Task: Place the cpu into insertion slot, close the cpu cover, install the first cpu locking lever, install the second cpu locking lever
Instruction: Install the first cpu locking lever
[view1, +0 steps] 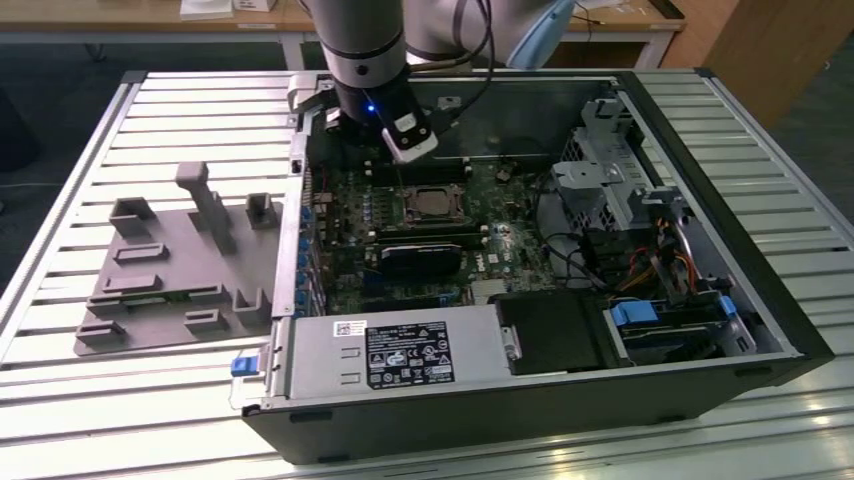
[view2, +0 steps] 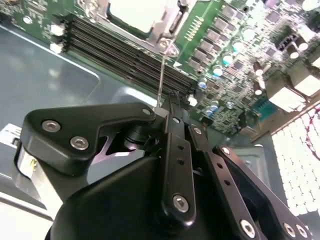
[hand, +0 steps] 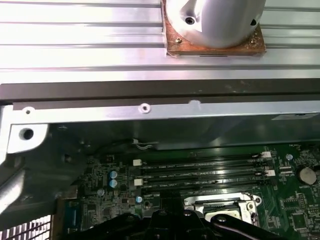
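The tool (view2: 169, 106) is pinching a thin lever (view2: 161, 70), fingers pressed together; just ahead, the cpu (view2: 134, 12) is sitting under the lowered cover (view2: 171, 22), so seating and covering are looking done, lever latching unfinished

PC case (view1: 534, 415), PSU (view1: 387, 355), grey jig (view1: 147, 290)

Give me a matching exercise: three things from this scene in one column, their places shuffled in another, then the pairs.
1. dull silver-grey square cpu
2. grey moulded plastic fixture
3. small blue plastic tab

A. on the slatted metal table, at the exterior view's left of the black computer case
B. on the case's outer edge beside the labelled silver box
C. in the square socket on the green circuit board

Pairs: 1-C, 2-A, 3-B
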